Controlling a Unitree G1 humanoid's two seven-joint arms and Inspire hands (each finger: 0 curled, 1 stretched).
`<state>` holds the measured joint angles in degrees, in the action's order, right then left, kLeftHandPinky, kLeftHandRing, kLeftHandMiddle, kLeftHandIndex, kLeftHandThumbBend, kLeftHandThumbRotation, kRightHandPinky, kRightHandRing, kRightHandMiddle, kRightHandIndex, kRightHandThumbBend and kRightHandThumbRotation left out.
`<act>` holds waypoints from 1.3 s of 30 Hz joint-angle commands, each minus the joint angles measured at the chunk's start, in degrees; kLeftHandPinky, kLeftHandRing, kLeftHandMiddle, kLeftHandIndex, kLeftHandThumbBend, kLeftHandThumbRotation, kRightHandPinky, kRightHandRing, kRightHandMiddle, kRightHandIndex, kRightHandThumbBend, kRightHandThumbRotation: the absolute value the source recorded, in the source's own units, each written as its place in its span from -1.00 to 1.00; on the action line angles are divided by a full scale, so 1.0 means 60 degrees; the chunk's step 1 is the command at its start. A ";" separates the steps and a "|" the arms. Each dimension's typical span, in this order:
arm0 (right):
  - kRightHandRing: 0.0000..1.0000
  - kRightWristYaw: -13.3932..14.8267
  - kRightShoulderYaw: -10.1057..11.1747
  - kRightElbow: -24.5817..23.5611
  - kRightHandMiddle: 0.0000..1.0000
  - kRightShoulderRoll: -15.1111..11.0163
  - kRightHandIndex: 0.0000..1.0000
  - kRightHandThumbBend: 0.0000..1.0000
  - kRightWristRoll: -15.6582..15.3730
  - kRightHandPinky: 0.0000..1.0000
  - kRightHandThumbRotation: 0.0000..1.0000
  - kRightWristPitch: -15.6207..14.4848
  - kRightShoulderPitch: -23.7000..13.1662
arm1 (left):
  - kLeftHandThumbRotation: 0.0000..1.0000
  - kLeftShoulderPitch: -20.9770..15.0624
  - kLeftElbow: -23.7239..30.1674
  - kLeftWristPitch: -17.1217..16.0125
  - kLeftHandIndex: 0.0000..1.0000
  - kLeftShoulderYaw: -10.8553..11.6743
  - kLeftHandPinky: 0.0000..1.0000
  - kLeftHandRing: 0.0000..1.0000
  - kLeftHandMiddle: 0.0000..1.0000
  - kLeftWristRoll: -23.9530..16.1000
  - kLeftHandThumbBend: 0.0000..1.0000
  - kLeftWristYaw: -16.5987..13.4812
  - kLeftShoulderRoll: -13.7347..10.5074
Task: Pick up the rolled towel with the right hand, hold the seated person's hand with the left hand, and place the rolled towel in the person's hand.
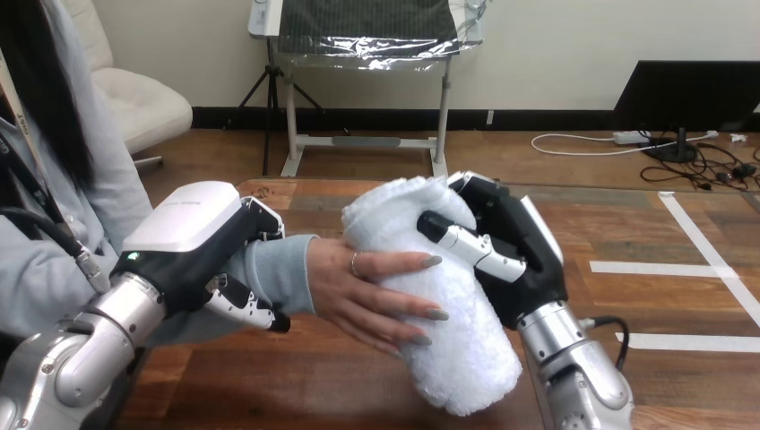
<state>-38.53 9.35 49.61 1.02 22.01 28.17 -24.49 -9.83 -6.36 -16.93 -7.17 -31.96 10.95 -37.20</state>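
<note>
Centrally, one towel [448,340] lies tilted, its upper end toward 12 o'clock and its lower end toward 5. Two robot hands show: the right hand [515,251], at the towel's 3 o'clock, grasps it, thumb across the roll. The left hand [193,237], at 9 o'clock, curls round the person's wrist [278,269]. One person's hand [358,282] rests outstretched on the towel. Bare table [627,233] lies open toward 3 o'clock.

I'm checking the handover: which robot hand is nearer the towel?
Right. The right hand is curled round the towel. The left hand is curled round the person's wrist, apart from the towel.
</note>
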 commanded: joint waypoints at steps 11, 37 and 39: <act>-0.52 -0.0615 0.0014 0.2313 -0.28 0.1080 -0.32 -0.05 -0.0432 -0.68 -1.00 0.1467 -0.2106 | -1.00 -0.0540 0.2120 0.0091 -0.35 0.0782 -0.63 -0.53 -0.40 0.0450 0.70 -0.0059 -0.0036; -0.50 -0.0278 0.0044 0.3080 -0.25 0.1374 -0.31 -0.09 -0.0685 -0.68 -1.00 0.1703 -0.2366 | -1.00 0.0143 0.2607 0.0391 -0.32 0.1029 -0.59 -0.49 -0.35 0.0444 0.72 0.0055 0.0045; -0.49 -0.0223 0.0042 0.3089 -0.25 0.1365 -0.31 -0.10 -0.0715 -0.67 -1.00 0.1743 -0.2366 | -1.00 0.0158 0.2575 0.0366 -0.31 0.1030 -0.59 -0.48 -0.34 0.0428 0.72 0.0027 0.0062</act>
<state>-39.36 12.40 66.70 4.26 21.69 38.12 -30.51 -4.69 0.88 -12.88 -4.13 -31.91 12.99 -37.28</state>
